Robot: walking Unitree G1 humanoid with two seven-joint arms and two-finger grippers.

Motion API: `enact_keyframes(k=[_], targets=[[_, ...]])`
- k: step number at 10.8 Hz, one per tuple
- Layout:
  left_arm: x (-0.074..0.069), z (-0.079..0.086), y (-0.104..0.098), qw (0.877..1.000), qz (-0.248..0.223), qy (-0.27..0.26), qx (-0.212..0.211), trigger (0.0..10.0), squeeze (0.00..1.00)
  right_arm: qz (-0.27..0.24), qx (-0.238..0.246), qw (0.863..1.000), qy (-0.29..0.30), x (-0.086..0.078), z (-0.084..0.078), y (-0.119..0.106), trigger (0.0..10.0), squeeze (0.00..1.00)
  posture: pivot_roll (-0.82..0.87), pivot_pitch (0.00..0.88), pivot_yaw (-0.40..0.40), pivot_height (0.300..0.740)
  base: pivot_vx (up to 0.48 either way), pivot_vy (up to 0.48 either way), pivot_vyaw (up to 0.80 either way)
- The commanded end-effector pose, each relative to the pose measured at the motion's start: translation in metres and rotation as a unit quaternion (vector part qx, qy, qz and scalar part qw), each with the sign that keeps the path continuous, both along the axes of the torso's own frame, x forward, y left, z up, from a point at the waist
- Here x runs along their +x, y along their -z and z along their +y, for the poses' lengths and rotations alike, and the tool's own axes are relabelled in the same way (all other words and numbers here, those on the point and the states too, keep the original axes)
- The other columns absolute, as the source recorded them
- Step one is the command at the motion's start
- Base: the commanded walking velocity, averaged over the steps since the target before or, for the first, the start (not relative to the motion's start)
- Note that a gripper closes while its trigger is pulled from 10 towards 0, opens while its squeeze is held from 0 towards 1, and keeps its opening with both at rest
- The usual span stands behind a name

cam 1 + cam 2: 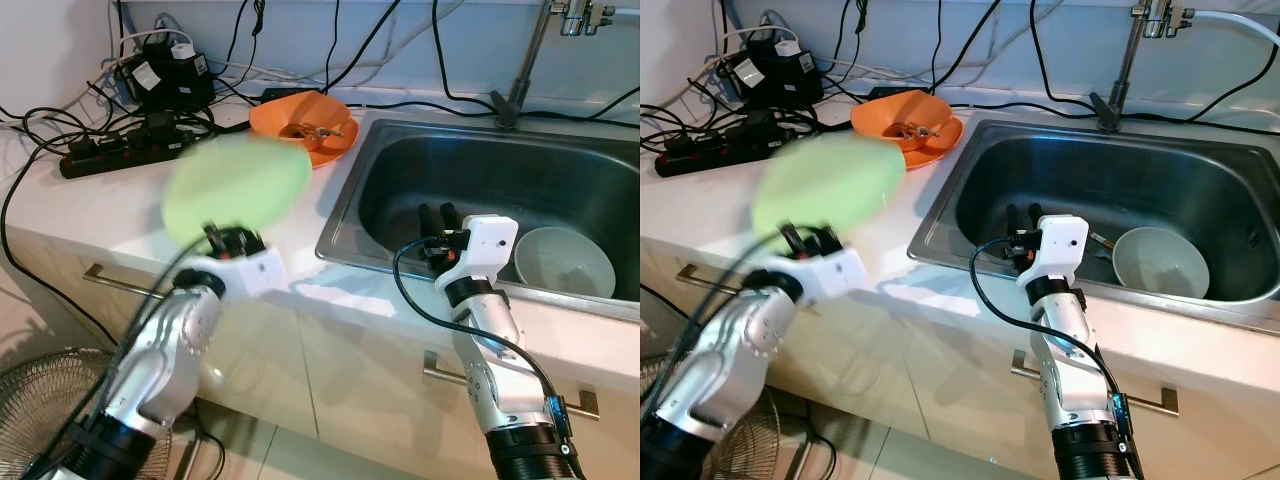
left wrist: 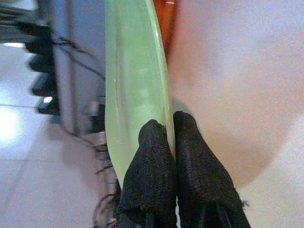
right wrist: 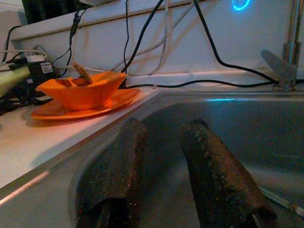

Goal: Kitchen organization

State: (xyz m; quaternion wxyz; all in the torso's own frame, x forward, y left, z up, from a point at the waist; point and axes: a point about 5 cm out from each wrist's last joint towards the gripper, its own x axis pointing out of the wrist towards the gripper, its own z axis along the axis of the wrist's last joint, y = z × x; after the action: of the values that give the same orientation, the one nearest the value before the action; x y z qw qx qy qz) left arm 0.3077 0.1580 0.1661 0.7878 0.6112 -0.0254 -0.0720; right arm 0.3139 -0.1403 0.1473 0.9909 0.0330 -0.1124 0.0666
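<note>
We see the left gripper (image 2: 168,137) clamped on the rim of a green plate (image 1: 236,186) (blurred), which stands up from its fingers above the counter (image 1: 60,205). Beyond it sits an orange bowl (image 1: 305,125). The right gripper (image 1: 439,218), fingers parted, holds nothing over the sink (image 1: 400,160), with a pale bowl (image 1: 562,262) just beside it.

You see a pale green plate (image 1: 235,187), an orange bowl (image 1: 303,119) on an orange plate (image 1: 335,147), a steel-grey sink (image 1: 600,175) holding a whitish bowl (image 1: 562,262), black cables (image 1: 60,125), and a white tabletop (image 1: 90,200).
</note>
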Motion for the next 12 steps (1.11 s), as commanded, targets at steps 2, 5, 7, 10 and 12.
enact_keyframes(k=[2, 5, 7, 10, 12], targets=[[0.004, -0.004, -0.040, 0.994, -0.112, 0.009, -0.004, 10.0, 0.00, 0.007, 0.003, 1.000, -0.005, 0.004, 0.002, 0.001, 10.0, 0.00, 0.10, 0.030, 0.091, 0.740, 0.000, 0.000, 0.00], [0.009, -0.034, -0.058, 0.982, -0.165, 0.090, -0.016, 10.0, 0.00, -0.003, 0.023, 1.000, -0.004, 0.009, 0.003, -0.008, 10.0, 0.00, 0.10, 0.020, 0.096, 0.740, 0.000, 0.000, 0.00], [0.014, -0.063, -0.057, 0.975, -0.167, 0.146, -0.029, 10.0, 0.00, -0.017, 0.039, 0.999, -0.005, 0.013, 0.001, -0.019, 10.0, 0.89, 0.09, 0.018, 0.102, 0.740, 0.000, 0.000, 0.00], [0.022, -0.088, -0.060, 0.965, -0.174, 0.194, -0.040, 10.0, 0.00, -0.019, 0.116, 0.993, -0.016, 0.016, -0.006, -0.032, 10.0, 1.00, 0.06, 0.007, 0.123, 0.740, 0.000, 0.000, 0.00], [0.026, -0.094, -0.055, 0.964, -0.169, 0.204, -0.039, 10.0, 0.00, -0.021, 0.185, 0.981, -0.047, 0.013, -0.006, -0.038, 10.0, 1.00, 0.05, 0.000, 0.130, 0.740, 0.000, 0.000, 0.00]])
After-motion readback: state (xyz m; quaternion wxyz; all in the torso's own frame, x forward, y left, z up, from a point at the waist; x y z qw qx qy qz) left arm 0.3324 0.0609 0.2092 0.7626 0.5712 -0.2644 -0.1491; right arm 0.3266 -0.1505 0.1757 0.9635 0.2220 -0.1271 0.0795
